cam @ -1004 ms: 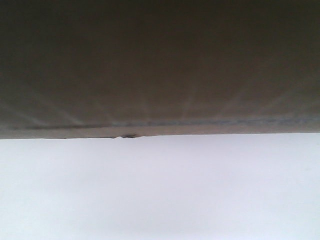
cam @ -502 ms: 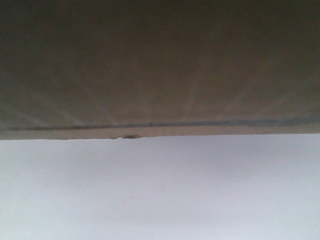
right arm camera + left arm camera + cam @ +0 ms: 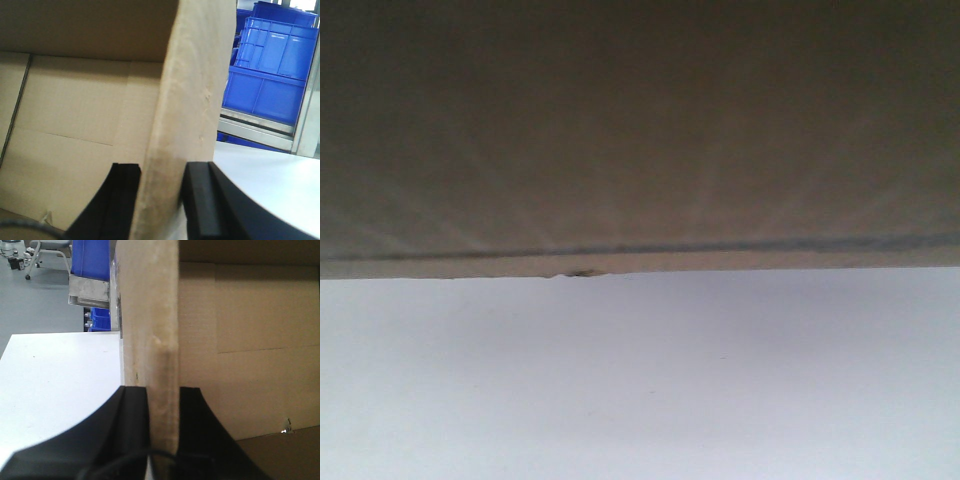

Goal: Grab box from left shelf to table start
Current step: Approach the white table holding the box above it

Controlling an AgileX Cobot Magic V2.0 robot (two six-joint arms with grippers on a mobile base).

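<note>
Your left end effector (image 3: 163, 405): black fingers clenched on the left wall of the large brown corrugated cardboard box (image 3: 250, 365), one finger inside and one outside. Your right end effector (image 3: 161, 180): same grip on the right wall. The box stands over the plain white surface (image 3: 55, 380); you cannot tell if its base touches. Beyond: blue plastic bins (image 3: 90, 260) on a silver metal shelf (image 3: 89, 292).

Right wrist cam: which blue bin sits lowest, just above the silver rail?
The plain-faced bin with two smooth panels; the ribbed bin is stacked on it, and a third bin shows behind, higher still.
</note>
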